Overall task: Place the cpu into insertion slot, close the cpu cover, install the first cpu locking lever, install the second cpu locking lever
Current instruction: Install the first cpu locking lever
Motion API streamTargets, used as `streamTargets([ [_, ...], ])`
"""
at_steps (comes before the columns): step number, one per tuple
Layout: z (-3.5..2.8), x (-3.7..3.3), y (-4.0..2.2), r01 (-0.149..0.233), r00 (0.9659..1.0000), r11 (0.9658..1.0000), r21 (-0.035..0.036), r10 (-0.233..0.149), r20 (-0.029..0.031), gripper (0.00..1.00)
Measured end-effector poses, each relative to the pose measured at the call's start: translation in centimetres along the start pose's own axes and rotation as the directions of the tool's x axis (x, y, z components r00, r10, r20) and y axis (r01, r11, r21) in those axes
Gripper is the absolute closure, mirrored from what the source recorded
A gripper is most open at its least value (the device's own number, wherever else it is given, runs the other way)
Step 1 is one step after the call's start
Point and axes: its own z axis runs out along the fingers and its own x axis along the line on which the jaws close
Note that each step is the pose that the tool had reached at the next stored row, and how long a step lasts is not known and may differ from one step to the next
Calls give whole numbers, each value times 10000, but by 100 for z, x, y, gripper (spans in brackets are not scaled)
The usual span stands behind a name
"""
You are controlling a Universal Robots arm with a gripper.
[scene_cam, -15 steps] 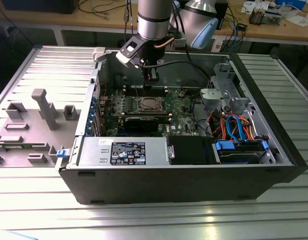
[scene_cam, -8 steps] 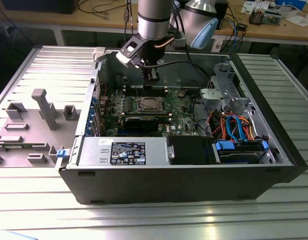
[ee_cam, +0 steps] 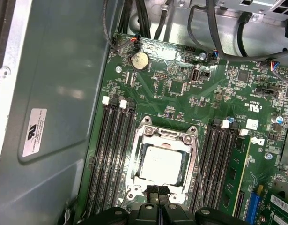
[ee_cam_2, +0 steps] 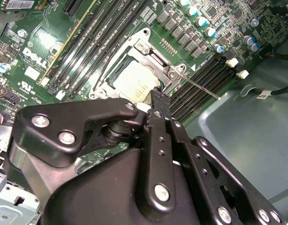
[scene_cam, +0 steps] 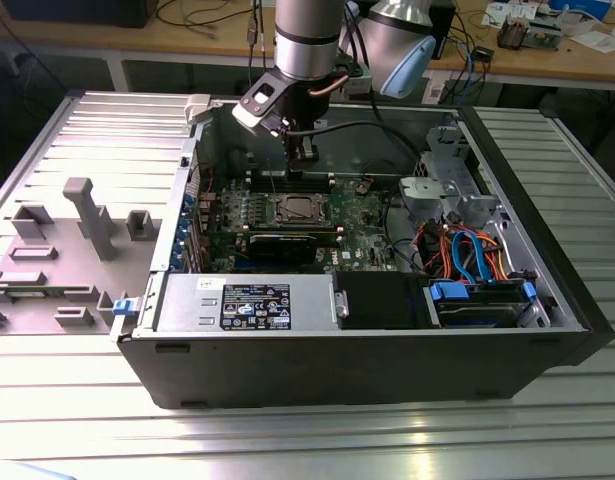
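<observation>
Right, the end effector (ee_cam: 157, 191) hovers, fingertips pinched narrow and holding nothing, at the edge of the cpu cover (ee_cam: 165, 137), which frames the seated cpu (ee_cam: 161, 164).

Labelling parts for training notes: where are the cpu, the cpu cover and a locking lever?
the cpu (ee_cam: 161, 164), first wrist view, middle of its silver top.
the cpu cover (ee_cam: 163, 136), first wrist view, frame bar beside the cpu.
locking lever (ee_cam_2: 200, 88), second wrist view, midway along its thin rod.

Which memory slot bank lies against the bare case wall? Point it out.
The bank between the cpu and the grey case wall; the other bank lies past the cpu, toward the blue slot.
</observation>
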Motion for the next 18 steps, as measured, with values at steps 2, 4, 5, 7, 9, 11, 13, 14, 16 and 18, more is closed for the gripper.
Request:
streamTargets([
  [2, 0, 0, 0, 22, 10000, 10000, 1, -22, 1, 89],
  [4, 0, 0, 0, 45, 10000, 10000, 1, -45, 1, 89],
  [5, 0, 0, 0, 72, 10000, 10000, 1, -72, 2, 89],
  [7, 0, 0, 0, 95, 10000, 10000, 2, -95, 2, 89],
  [9, 0, 0, 0, 138, 9999, 9999, 3, -138, 4, 89],
  [11, 0, 0, 0, 168, 9999, 9999, 4, -168, 5, 89],
  [13, 0, 0, 0, 186, 9998, 9998, 4, -186, 5, 89],
  [14, 0, 0, 0, 194, 9998, 9998, 4, -194, 5, 89],
  [16, 0, 0, 0, 217, 9998, 9998, 5, -217, 5, 89],
  [18, 0, 0, 0, 241, 9997, 9997, 6, -241, 6, 89],
])
